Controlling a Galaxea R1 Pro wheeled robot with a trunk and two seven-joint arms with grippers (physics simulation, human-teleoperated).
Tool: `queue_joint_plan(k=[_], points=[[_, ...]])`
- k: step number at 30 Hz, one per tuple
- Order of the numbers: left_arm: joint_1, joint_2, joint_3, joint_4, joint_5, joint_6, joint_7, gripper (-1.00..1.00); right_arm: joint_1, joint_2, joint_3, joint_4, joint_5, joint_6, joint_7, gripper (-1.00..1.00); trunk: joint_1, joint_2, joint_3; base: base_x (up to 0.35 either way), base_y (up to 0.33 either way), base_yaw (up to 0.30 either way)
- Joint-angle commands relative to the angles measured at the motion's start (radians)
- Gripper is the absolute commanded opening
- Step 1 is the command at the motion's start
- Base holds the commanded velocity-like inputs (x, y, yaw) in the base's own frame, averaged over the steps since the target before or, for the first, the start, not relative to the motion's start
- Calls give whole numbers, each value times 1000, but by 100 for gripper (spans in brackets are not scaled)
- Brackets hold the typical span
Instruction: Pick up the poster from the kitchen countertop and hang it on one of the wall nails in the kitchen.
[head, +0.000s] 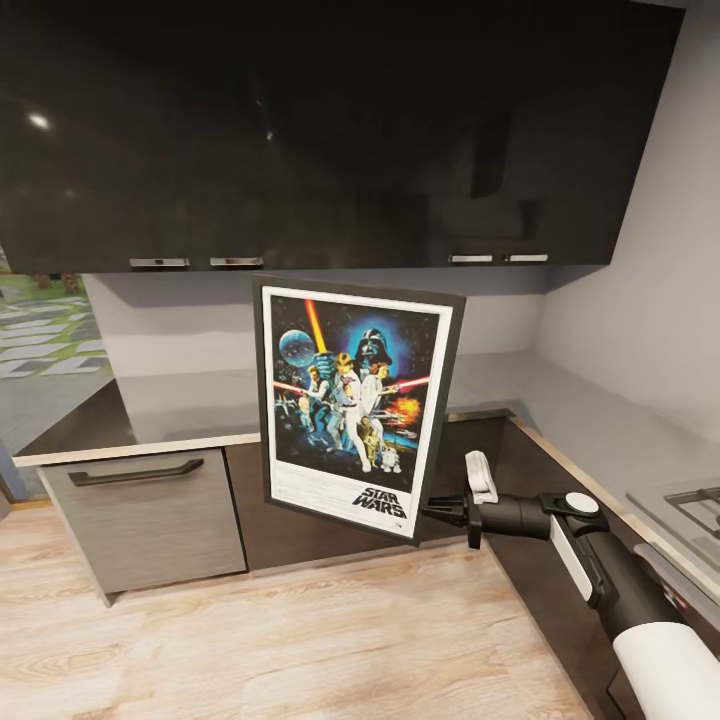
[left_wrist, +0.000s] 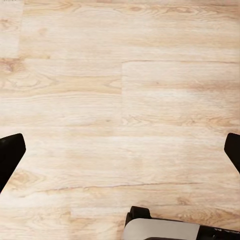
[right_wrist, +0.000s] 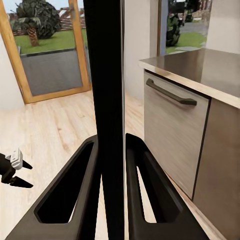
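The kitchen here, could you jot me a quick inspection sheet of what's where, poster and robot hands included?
Surface: grey kitchen countertop runs into the corner; nothing lies on the part in view.
Job's things: poster is off the counter, held upright in the air in front of the lower cabinets; wall nails too small to make out.
Clutter: nothing seen.
Grippers: right gripper is shut on the poster's edge, a finger on each face; left gripper is open, holding nothing, above the wooden floor.
Cables: nothing seen.
Surroundings: glossy black upper cabinets, a drawer with a dark handle, hob corner, glazed door to a garden.
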Motion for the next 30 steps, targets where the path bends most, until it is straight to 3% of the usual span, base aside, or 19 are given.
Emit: queue_joint_plan(k=[1, 12, 30], points=[[0, -1, 4, -1, 0, -1, -7, 100, 0, -1, 2, 1, -8, 14, 3, -100, 0, -1, 0, 0, 0, 0], [0, -1, 5, -1, 0, -1, -7, 100, 0, 0, 3, 1, -8, 14, 2, -100, 0, -1, 0, -29, 56, 48], [0, -1, 5, 0, 0, 1, -7, 100, 0, 0, 4, -8, -7, 15, 1, -100, 0, -1, 0, -150, 249, 271]])
